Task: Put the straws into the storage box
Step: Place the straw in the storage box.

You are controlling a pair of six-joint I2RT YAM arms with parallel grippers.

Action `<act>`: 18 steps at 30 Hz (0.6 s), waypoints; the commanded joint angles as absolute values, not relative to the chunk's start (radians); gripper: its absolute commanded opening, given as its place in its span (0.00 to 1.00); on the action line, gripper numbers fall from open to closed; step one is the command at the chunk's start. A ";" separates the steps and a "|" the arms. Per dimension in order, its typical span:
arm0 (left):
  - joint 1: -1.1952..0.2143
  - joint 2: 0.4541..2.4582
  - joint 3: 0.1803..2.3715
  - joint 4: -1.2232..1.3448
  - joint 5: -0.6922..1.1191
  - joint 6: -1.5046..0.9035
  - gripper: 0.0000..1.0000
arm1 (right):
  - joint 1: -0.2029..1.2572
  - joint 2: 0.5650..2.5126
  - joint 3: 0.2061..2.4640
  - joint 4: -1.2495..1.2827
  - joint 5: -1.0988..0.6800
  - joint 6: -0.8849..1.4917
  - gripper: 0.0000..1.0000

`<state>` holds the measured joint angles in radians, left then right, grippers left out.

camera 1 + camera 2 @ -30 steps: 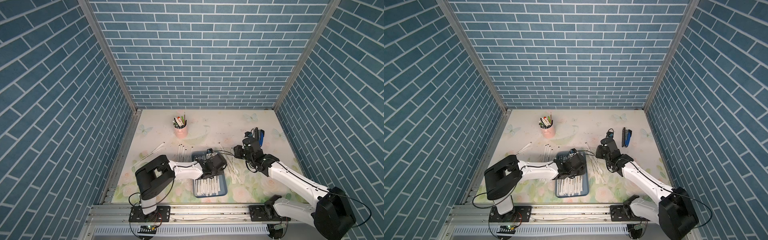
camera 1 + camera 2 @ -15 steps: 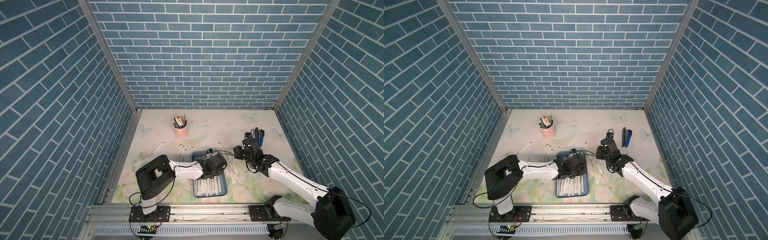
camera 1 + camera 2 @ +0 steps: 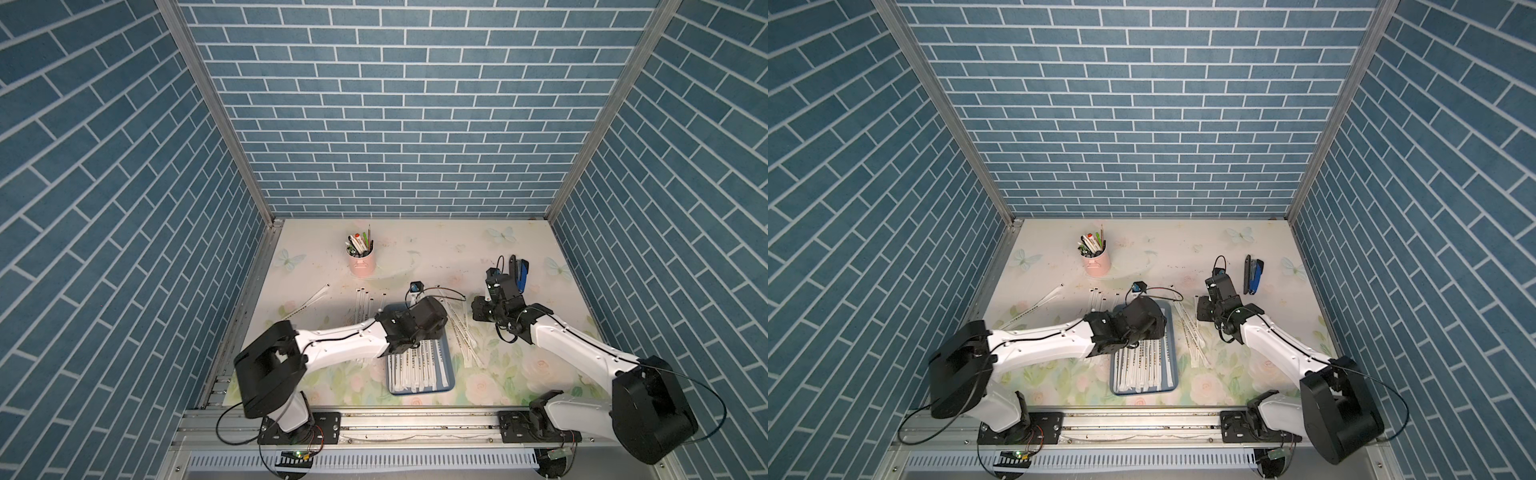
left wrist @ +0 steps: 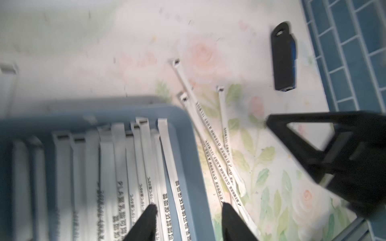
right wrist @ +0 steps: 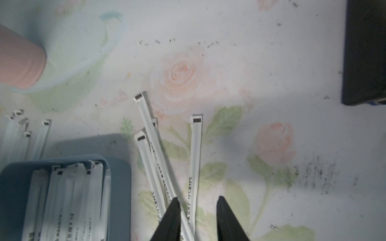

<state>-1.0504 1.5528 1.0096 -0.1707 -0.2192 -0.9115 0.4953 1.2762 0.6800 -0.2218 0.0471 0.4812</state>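
Presently on the floral-printed counter (image 3: 436, 249):

1. Storage box, a shallow blue plastic tray with rounded corners (image 3: 422, 391), near the front edge between the two arms. A row of white paper-wrapped straws (image 3: 419, 368) lies lengthwise inside it, side by side.

2. Loose straws, not yet stored. A crossed cluster (image 3: 461, 332) lies just beside the box on the right arm's side. A parallel group (image 3: 361, 303) lies by the box's far corner on the left arm's side. Two slanted strays (image 3: 311, 301) lie nearer the left wall.

3. Left fingers (image 4: 146, 225): spread apart and holding nothing. They straddle the box's side wall (image 4: 192, 158), one above the stored row and one outside it.

4. Right fingers (image 5: 171, 219): parted and gripping nothing. They straddle one straw of the crossed cluster (image 5: 195, 167); contact with the counter cannot be told.

5. Not for storing: pink cylindrical cup of pens (image 3: 362, 264) and blue-and-black stapler (image 3: 521, 276), both well apart from the box.

Hazards, as judged:
- Other straws of the cluster run under one right finger, so closing may catch two straws or flick a neighbour away.
- The flat paper wrappers are likely to slip from a shallow pinch.
- The box barely exceeds a straw's length, so a skewed drop would leave an end on the rim.
- If the left fingers descend where they are, they would strike the wall and shift the box.
- The left arm sits over the box and could block the right arm's delivery.
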 commanded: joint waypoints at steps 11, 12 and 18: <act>-0.637 1.225 0.852 0.023 0.257 -0.561 0.67 | 0.505 1.506 0.790 -0.249 0.056 0.415 0.37; -0.625 1.225 0.855 0.017 0.288 -0.560 0.67 | 0.508 1.515 0.791 -0.244 0.056 0.419 0.37; -0.529 1.246 0.862 -0.003 0.501 -0.632 0.67 | 0.521 1.574 0.806 -0.221 0.055 0.446 0.38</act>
